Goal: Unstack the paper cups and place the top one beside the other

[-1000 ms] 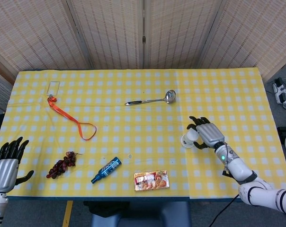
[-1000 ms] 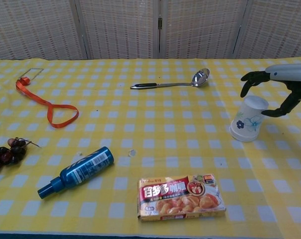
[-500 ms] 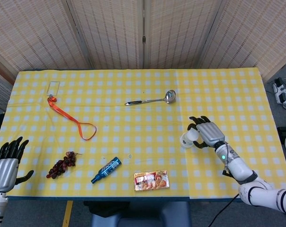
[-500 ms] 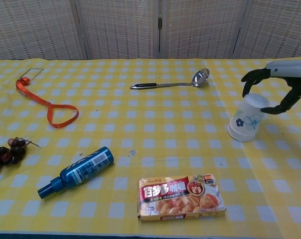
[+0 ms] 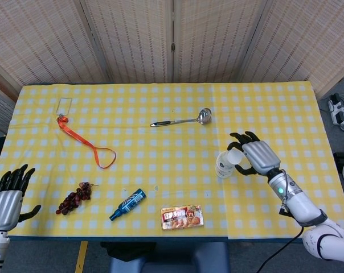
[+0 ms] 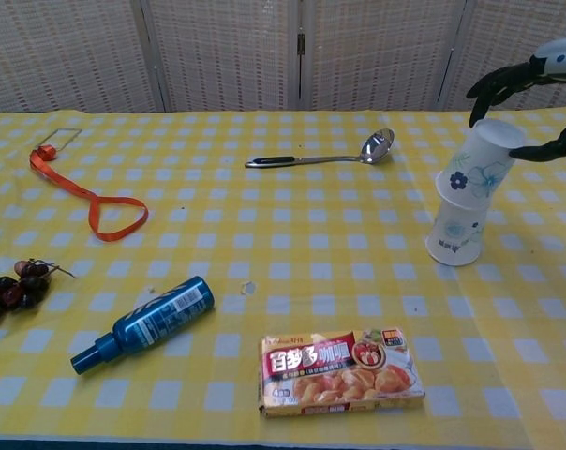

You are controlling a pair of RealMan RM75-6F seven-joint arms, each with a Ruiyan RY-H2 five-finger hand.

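Two white paper cups with blue flowers stand upside down at the right of the yellow checked table. The lower cup (image 6: 454,234) (image 5: 222,168) rests on the cloth. The top cup (image 6: 480,167) (image 5: 234,156) is raised and tilted, its rim still overlapping the lower cup's base. My right hand (image 6: 536,89) (image 5: 258,158) grips the top cup at its upper end between fingers and thumb. My left hand (image 5: 5,199) hangs off the table's front left corner, fingers spread, holding nothing.
A ladle (image 5: 183,120) lies behind the cups toward the middle. A curry box (image 6: 341,370) sits front centre, with a blue bottle (image 6: 147,322) to its left. Grapes (image 5: 74,199) and an orange ribbon (image 5: 84,142) lie on the left side.
My right hand has risen with the top cup, drawing it up and tilting it off the lower cup, which now shows separately. The left hand has not moved.
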